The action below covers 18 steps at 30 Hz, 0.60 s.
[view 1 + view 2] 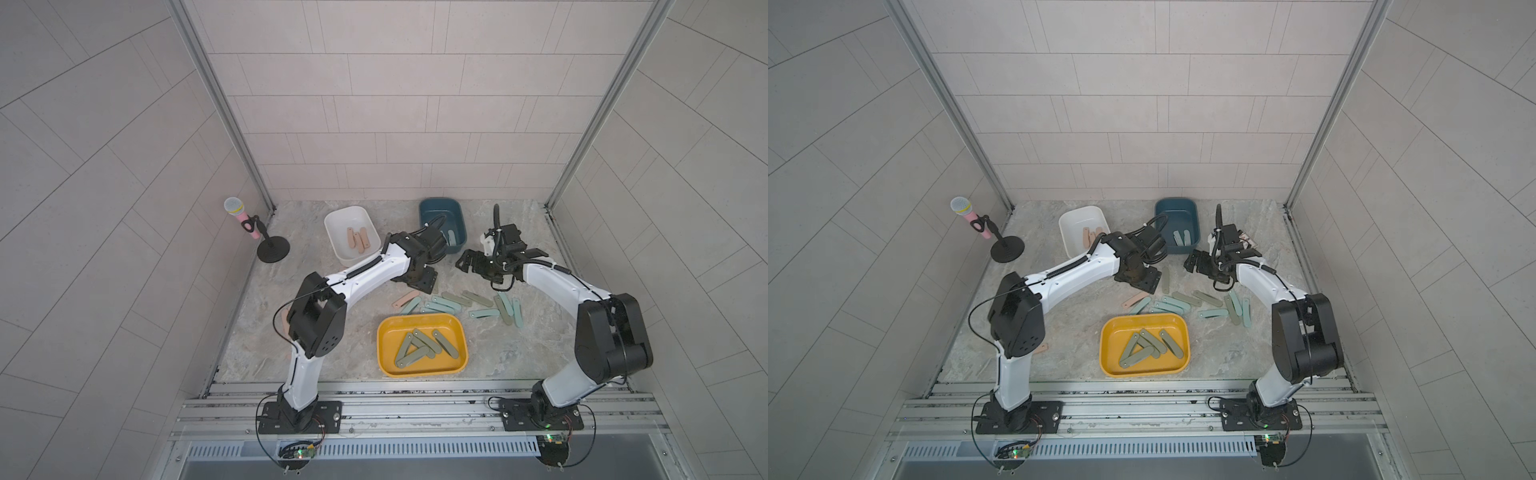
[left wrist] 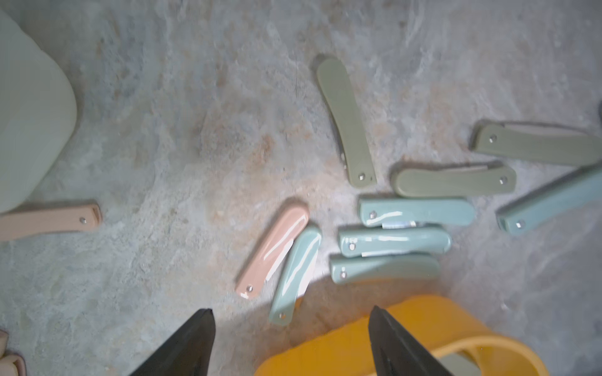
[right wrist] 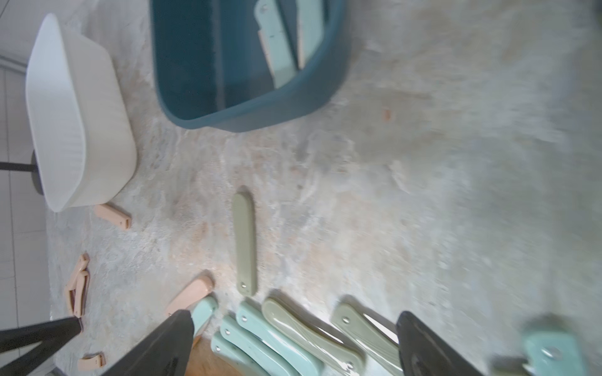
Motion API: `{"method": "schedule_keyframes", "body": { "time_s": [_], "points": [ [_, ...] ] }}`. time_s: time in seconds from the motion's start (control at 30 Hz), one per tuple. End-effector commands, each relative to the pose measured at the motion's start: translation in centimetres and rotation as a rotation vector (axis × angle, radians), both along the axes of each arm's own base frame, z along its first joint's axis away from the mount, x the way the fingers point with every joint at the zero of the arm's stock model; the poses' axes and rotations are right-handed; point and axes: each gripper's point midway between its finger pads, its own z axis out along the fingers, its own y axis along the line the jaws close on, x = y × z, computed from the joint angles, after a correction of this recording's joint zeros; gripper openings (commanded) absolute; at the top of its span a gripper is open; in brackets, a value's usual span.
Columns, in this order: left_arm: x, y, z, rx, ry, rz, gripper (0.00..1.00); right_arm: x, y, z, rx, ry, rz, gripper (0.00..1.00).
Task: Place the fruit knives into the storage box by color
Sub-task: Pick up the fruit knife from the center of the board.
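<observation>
Neither gripper holds anything. The left gripper point(image 2: 291, 341) hangs over the table point(image 1: 519, 353) with its fingers point(image 2: 192, 345) spread and bare. Just ahead of its tips, flat on the table and clear of them, a pink knife point(image 2: 273, 250) and a teal knife point(image 2: 294, 273) lie side by side. Three more teal knives point(image 2: 394, 242) lie in a row just past them, and three olive knives lie farther out.

The right gripper point(image 3: 294, 325) is spread wide too, empty, above the same loose heap point(image 1: 449, 305). The heap sits between the two grippers and the yellow box point(image 1: 382, 345).

That box holds olive knives point(image 1: 424, 345). The white box point(image 1: 332, 224) holds pink ones point(image 1: 357, 241), and the blue box point(image 1: 428, 208) holds teal ones point(image 1: 1179, 237). A few stray pink knives point(image 3: 78, 286) lie well apart from the heap, on the white box's side.
</observation>
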Motion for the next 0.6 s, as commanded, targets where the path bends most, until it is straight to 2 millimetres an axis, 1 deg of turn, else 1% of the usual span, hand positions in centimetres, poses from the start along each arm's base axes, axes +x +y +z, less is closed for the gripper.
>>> {"method": "schedule_keyframes", "body": {
  "time_s": [0.0, 0.07, 0.17, 0.3, 0.37, 0.5, 0.57],
  "points": [
    [1.0, -1.1, -0.8, 0.077, -0.063, 0.052, 0.79, -2.0, -2.2, -0.4, -0.048, 0.036, -0.037, 1.0],
    [1.9, -2.7, -1.1, 0.061, -0.121, 0.055, 0.77, -2.3, -2.7, -0.1, -0.04, 0.029, -0.045, 1.0],
    [3.2, -4.1, -1.9, 0.012, -0.154, 0.087, 0.73, -2.6, -2.6, 0.0, -0.027, 0.031, -0.04, 1.0],
    [4.7, -4.0, -3.4, 0.061, -0.185, 0.138, 0.7, -2.9, -2.0, -0.3, 0.013, 0.031, -0.036, 1.0],
    [5.2, -4.3, -4.2, 0.076, -0.177, 0.149, 0.69, -3.0, -1.9, -0.3, 0.019, 0.029, -0.032, 1.0],
    [5.9, -5.8, -5.6, 0.059, -0.16, 0.154, 0.69, -3.0, -1.7, -0.3, 0.03, 0.024, -0.029, 1.0],
    [6.3, -5.8, -6.0, 0.07, -0.165, 0.165, 0.67, -3.0, -1.5, -0.4, 0.042, 0.026, -0.026, 1.0]
  ]
}}
